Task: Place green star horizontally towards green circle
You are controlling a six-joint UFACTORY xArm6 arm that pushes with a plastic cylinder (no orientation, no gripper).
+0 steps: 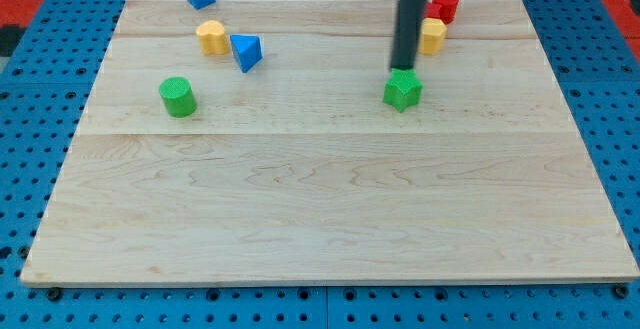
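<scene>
One task: small green star block (402, 91) toward small green cylinder block (178, 97), level across the wooden tabletop (330, 219).
Progress: barely begun; blocks well apart.
Tip: my tip (402, 69) touches the star's far edge.
Gripper: none fitted.

The light is bright and even. The wooden board (330, 189) looks pale and clear, with no shiny glare. The green star (402, 90) and the green circle (178, 97) drop only small, soft shadows. The rod's top looks a bit blurry.
</scene>
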